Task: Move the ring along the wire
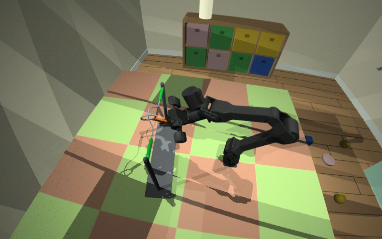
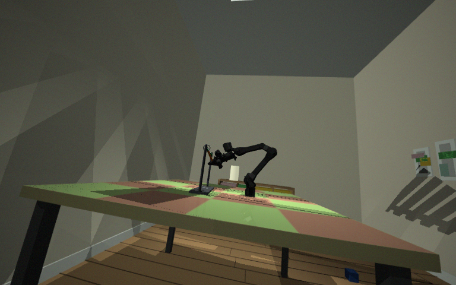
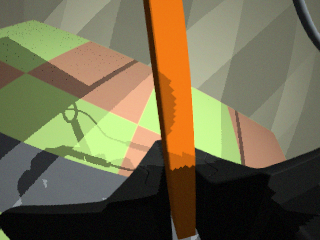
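The ring (image 1: 141,118) surrounds the thin grey wire (image 1: 152,132) between the green part (image 1: 160,93) at the far post (image 1: 164,101) and the green part (image 1: 149,148) at the near post (image 1: 152,174) (image 2: 203,168). It looks nearly flat in the top view, with the wire seeming to pass through it; whether they touch cannot be told. My gripper (image 1: 166,122) (image 3: 164,146) is shut on the orange handle (image 1: 159,120) (image 2: 209,155) (image 3: 175,100), near its end away from the ring. The handle stands upright in the wrist view, where the ring's join is out of frame.
The dark base plate (image 1: 161,169) joins both posts below the wire. The far post stands close beside the gripper in the top view. The arm reaches in from the right. A cubby shelf (image 1: 236,23) stands beyond the table; a blue block (image 1: 309,140) lies on the floor.
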Available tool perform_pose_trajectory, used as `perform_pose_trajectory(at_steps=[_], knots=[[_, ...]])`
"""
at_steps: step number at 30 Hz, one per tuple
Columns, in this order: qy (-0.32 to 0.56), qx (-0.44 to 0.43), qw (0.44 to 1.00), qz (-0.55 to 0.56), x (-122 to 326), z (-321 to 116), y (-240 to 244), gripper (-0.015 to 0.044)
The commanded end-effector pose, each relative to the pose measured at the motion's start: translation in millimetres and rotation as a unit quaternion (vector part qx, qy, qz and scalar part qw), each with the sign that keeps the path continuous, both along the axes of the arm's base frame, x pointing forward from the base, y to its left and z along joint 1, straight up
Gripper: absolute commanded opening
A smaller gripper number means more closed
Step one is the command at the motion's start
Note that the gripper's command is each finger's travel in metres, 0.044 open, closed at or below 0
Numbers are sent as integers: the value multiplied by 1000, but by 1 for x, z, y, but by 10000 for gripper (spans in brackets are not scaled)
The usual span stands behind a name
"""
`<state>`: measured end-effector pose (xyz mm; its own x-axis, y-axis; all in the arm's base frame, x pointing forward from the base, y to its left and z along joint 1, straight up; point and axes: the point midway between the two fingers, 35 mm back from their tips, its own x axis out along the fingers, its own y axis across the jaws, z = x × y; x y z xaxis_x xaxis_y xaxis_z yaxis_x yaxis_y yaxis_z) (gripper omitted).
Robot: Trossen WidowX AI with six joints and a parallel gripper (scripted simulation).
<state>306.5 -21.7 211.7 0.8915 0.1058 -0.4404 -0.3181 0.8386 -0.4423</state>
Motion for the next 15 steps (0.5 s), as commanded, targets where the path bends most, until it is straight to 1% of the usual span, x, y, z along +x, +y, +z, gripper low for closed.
perform_pose_trajectory(at_steps=[1,15], knots=[[-14,-37,999,23,4,9,-5,-150],[-32,-147,985,84,12,18,-18,-150]])
